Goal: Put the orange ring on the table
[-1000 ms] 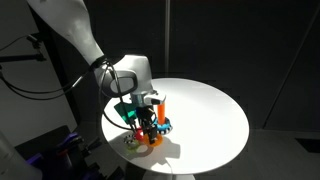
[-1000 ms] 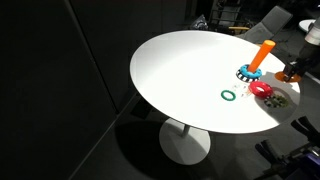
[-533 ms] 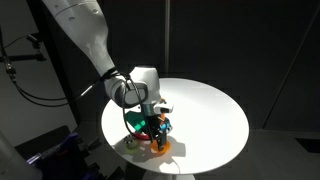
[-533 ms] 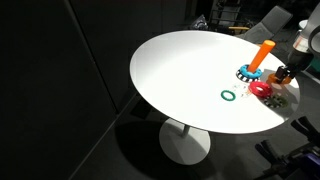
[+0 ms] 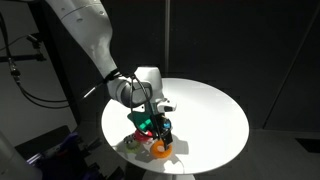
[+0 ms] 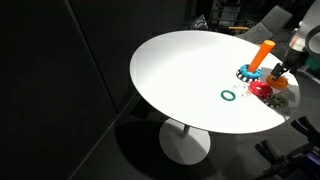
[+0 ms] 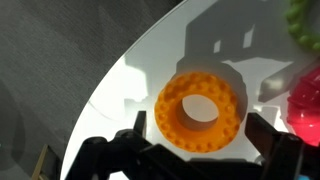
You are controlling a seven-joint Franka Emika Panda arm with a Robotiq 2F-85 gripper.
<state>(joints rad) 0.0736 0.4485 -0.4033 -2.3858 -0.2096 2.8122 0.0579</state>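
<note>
Hand (image 7: 200, 124) spread astride orange ring (image 7: 200, 106); ring on table (image 7: 150, 60)

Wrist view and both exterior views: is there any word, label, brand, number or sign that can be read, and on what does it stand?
None can be read.
Orange ring: only moulded bumps in the wrist view, no lettering.
Table: plain white top, no marks.
Robot arm: no legible marking in an exterior view; any there would be too small to read.

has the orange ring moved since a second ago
Yes. In an exterior view the orange ring has come down and left, closer to the red ring, which lies where it did on the table.
</note>
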